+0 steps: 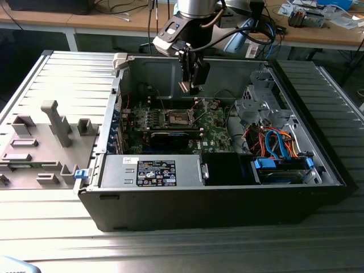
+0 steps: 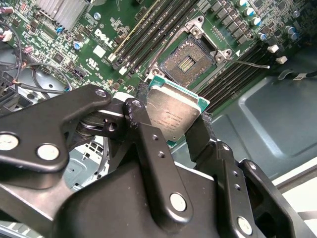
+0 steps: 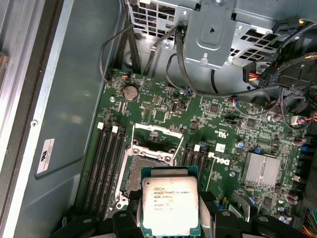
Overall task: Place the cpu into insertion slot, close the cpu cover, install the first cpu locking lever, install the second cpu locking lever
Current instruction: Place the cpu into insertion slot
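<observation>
Gripper (image 1: 191, 86) hangs inside the open case (image 1: 153, 74), above the board (image 1: 219, 128). In both wrist views I see the fingers (image 2: 139, 115) closed partway onto the cpu (image 2: 173, 106), one pad on each of two opposite edges. The metal top faces the cameras and the chip is clear of everything else.

The cpu (image 3: 170, 206) sits right between the fingertips and is carried in the air. It does not touch the board (image 3: 163, 106).

The slot (image 3: 144, 163) lies beyond the fingertips, below the chip and apart from it. In the first wrist view the chip's far edge overlaps the slot's near rim. The slot (image 2: 187, 62) is bare, its contact field exposed, with nothing seated.

The cover (image 3: 157, 128) stands swung up on the slot's far side from the fingers, window open. A thin wire lever (image 2: 252, 63) juts out sideways from the slot, unlatched.

In the exterior view the slot (image 1: 177, 118) is under the fingertips, well below them
</observation>
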### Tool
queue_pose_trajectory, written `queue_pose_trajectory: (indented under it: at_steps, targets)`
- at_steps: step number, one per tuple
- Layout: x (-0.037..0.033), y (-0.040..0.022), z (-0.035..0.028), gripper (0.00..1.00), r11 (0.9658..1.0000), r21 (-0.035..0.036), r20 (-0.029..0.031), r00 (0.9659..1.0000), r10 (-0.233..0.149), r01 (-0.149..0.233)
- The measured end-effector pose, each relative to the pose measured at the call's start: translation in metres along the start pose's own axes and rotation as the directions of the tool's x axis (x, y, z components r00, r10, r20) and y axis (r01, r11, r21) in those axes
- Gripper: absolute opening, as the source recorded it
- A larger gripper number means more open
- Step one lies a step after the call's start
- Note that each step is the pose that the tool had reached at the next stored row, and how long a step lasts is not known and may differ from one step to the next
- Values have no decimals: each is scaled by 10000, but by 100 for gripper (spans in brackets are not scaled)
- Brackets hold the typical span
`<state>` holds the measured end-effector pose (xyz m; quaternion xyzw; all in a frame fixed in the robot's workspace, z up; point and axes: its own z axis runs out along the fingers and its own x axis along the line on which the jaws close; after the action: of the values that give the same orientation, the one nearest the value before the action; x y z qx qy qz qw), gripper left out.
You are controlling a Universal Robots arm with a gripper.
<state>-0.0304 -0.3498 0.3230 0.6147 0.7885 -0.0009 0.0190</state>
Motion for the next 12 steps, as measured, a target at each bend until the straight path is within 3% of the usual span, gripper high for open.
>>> queue_pose_trajectory:
  at_steps: [12]
  targets:
    - [0, 0, 3, 55, 10000, 2, 2, 10000, 77, -77]
